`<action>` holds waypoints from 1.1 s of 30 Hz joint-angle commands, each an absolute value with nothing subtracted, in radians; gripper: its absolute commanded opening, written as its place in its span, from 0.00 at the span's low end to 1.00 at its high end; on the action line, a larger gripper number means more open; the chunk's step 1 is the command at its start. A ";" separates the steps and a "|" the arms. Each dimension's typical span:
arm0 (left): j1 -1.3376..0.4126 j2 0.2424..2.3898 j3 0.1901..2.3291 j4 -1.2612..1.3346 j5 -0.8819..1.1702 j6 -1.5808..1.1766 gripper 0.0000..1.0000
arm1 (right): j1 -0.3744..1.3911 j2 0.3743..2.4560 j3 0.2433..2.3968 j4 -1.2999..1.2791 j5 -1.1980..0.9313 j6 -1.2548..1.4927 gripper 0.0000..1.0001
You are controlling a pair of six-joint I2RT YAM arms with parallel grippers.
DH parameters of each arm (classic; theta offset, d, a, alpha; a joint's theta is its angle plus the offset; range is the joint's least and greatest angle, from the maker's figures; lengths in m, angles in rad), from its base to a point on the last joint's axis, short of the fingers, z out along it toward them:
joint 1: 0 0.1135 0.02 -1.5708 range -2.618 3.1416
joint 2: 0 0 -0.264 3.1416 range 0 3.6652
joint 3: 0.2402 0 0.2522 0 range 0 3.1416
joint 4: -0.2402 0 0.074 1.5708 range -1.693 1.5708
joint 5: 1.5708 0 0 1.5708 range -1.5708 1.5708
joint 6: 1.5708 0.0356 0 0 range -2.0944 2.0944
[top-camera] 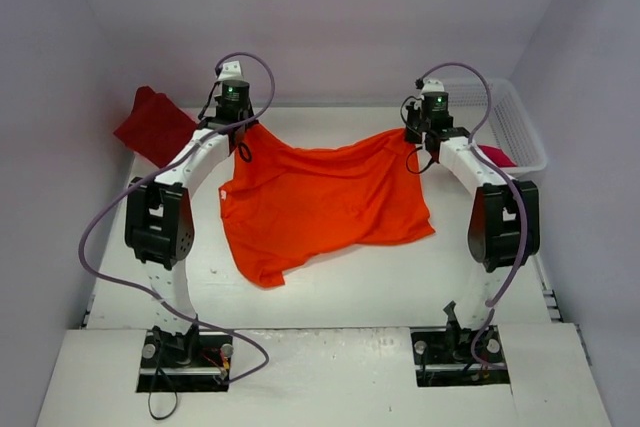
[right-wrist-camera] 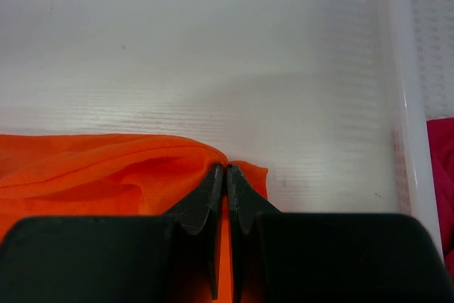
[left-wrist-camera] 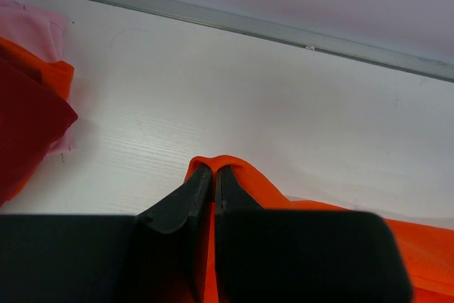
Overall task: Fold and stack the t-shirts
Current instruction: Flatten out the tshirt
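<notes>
Here, my left gripper (left-wrist-camera: 213, 172) and right gripper (right-wrist-camera: 227, 169) each pinched a far corner of the orange t-shirt (top-camera: 320, 202), which stretched between them, trailing toward me across the bench (top-camera: 330, 292).

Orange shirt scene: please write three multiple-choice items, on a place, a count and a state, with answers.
1. Where does the dark red shirt lie?
A far left
B near right
C near middle

2. How many grippers pinch the orange shirt?
A none
B one
C two

3. Is the right gripper
A wide open
B shut on cloth
C hidden

Answers:
1 A: it is folded at the far left corner.
2 C: the left gripper and the right each hold a far corner.
3 B: its jaws meet on orange cloth.
</notes>
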State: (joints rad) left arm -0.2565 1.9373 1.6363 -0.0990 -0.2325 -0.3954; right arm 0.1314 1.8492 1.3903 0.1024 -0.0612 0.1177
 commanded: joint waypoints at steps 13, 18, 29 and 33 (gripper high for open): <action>-0.225 1.947 1.704 0.018 -0.255 -0.376 0.17 | 0.115 1.902 1.517 0.204 -0.009 0.068 0.01; -0.224 1.947 1.700 0.034 -0.245 -0.376 0.69 | 0.117 1.907 1.513 0.224 0.060 0.051 0.39; -0.245 1.841 1.632 0.031 -0.098 -0.485 0.87 | 0.155 1.826 1.500 0.186 0.107 0.067 1.00; -0.308 1.789 1.620 -0.070 -0.149 -0.514 0.87 | 0.268 1.767 1.465 0.109 0.202 0.052 1.00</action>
